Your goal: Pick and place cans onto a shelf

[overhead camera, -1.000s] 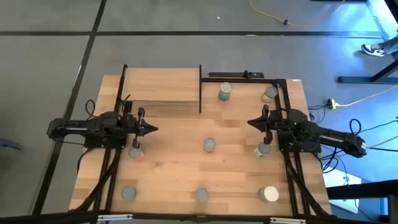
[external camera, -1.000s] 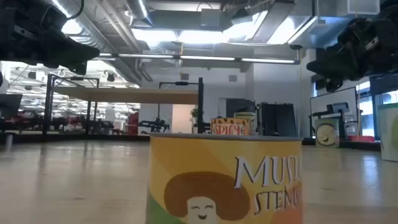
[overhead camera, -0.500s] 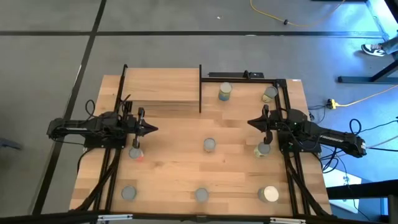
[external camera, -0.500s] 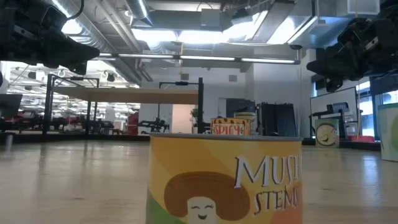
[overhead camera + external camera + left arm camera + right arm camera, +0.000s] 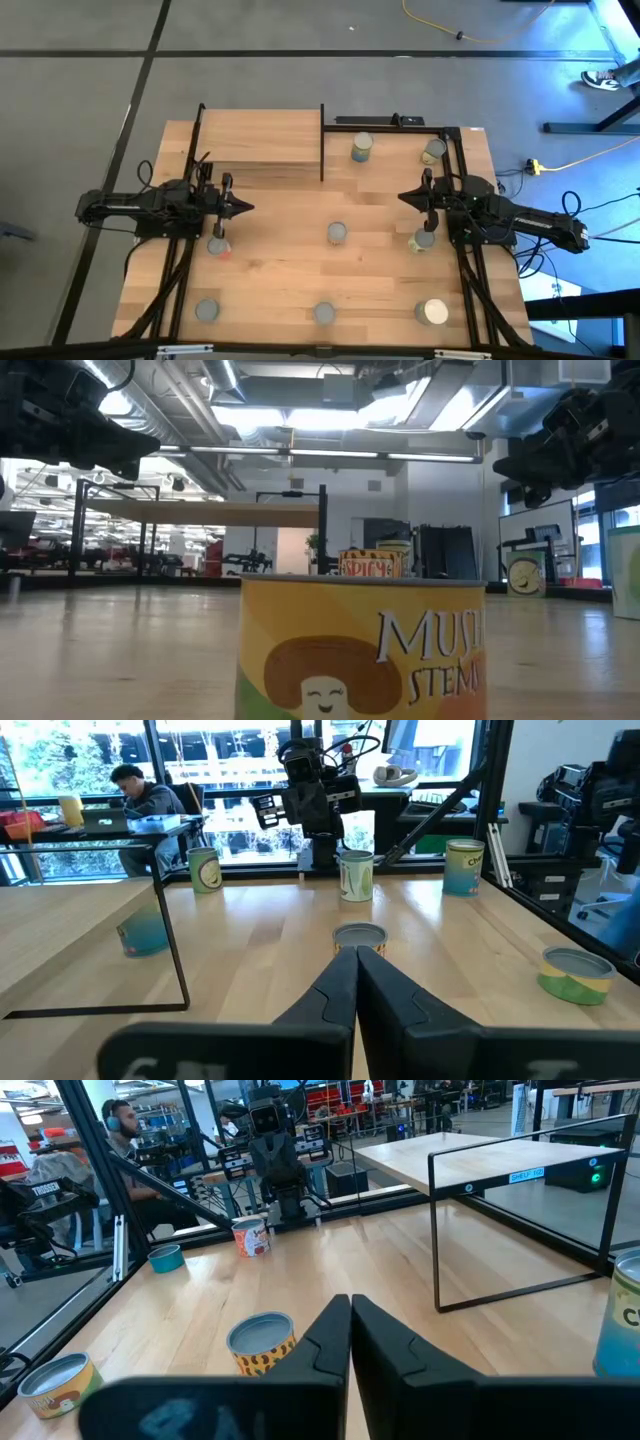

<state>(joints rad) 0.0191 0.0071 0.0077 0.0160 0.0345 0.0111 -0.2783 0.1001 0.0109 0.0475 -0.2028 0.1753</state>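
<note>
Left hand point(image 5: 243, 208): fingers pressed together, holding nothing, poised above the tabletop point(image 5: 280, 270) near its left edge, pointing toward the middle.
Right hand point(image 5: 405, 197): fingers pressed together, also holding nothing, near the right edge, facing the left one.
Open room: a wide bare stretch of wood lies between the two hands, broken only by the middle can point(image 5: 337, 233).
Shelf point(image 5: 262, 138): light-wood board on thin black uprights at the far-left corner; no can stands on it.
Cans on the tabletop: two along the far edge beside the shelf point(image 5: 361, 146) point(image 5: 433, 151); one close under each hand point(image 5: 217, 246) point(image 5: 424, 240); three along the near edge point(image 5: 207, 311) point(image 5: 324, 313) point(image 5: 432, 312).
Low view only: a yellow mushroom-labelled can point(image 5: 362, 647) fills the foreground, with the shelf seen raised behind it.
Wrist views only: labels show, one pink and white, one blue, one yellow-green; a seated person point(image 5: 143, 795) beyond the tabletop.
</note>
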